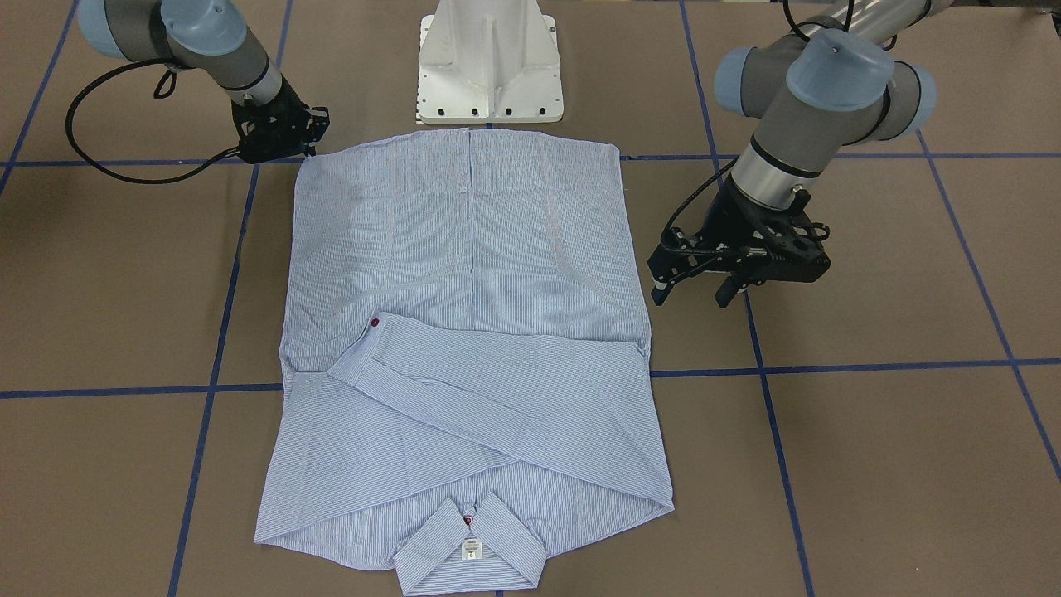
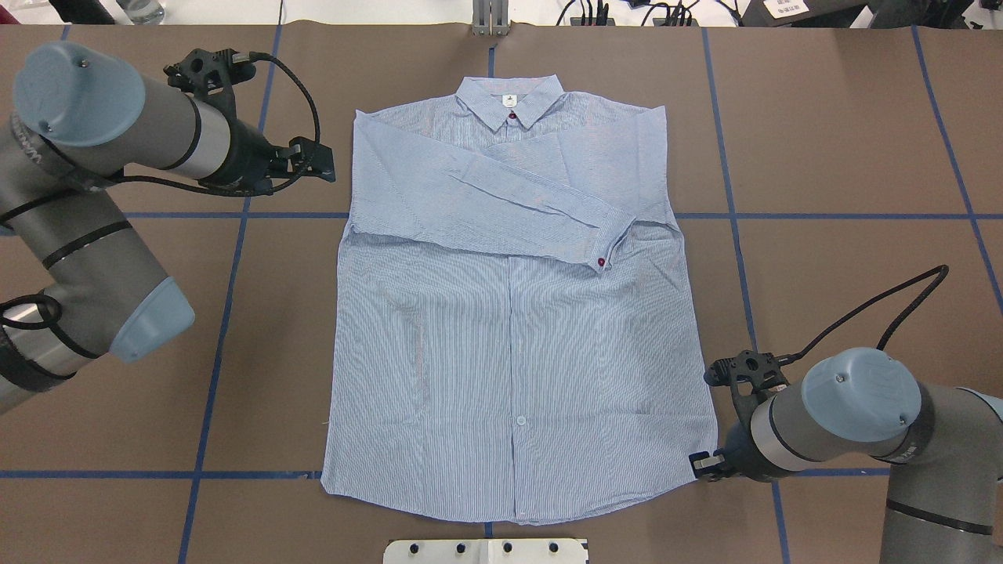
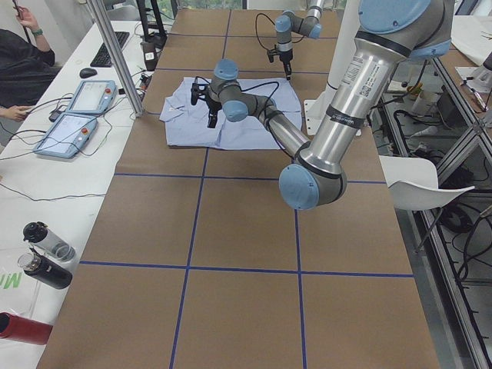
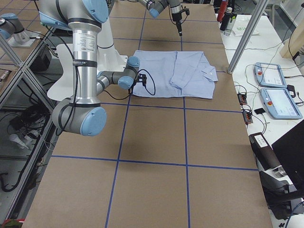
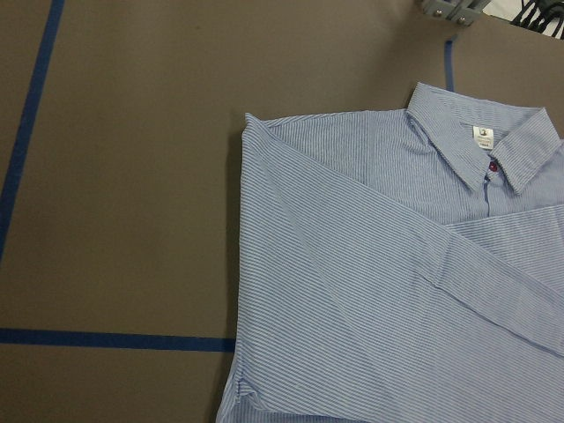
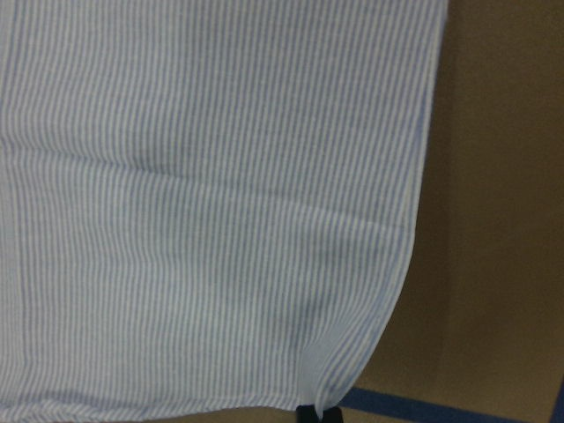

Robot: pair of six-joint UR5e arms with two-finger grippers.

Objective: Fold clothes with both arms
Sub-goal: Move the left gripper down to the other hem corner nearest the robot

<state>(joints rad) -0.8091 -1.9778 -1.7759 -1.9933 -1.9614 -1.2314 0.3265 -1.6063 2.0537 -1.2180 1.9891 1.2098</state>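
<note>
The shirt (image 2: 509,352) lay flat and face up in the middle of the table (image 2: 823,157), its collar (image 2: 509,102) towards the edge far from the robot and its hem just short of the near edge. One sleeve (image 2: 486,196) had been laid slantwise across the chest from the shoulder on the robot's left, and its cuff (image 2: 607,243) with the red button rested near the opposite side seam. The other sleeve did not stick out past the body. It seemed to lie tucked beneath the first, though the pictures did not settle that. The sleeve stage therefore looked done or nearly so, while the body lay at full length and full width, so the side folds and the fold from hem to collar appeared to be left. The left gripper (image 1: 693,290) hung over bare table just beside the shirt's edge, about level with the folded sleeve, fingers spread and nothing between them. The right gripper (image 2: 703,468) sat low at the hem corner (image 6: 352,370) on the robot's right. Its wrist view showed a dark fingertip (image 6: 308,412) right at that corner, but whether the jaws had closed on the cloth could not be told.
</note>
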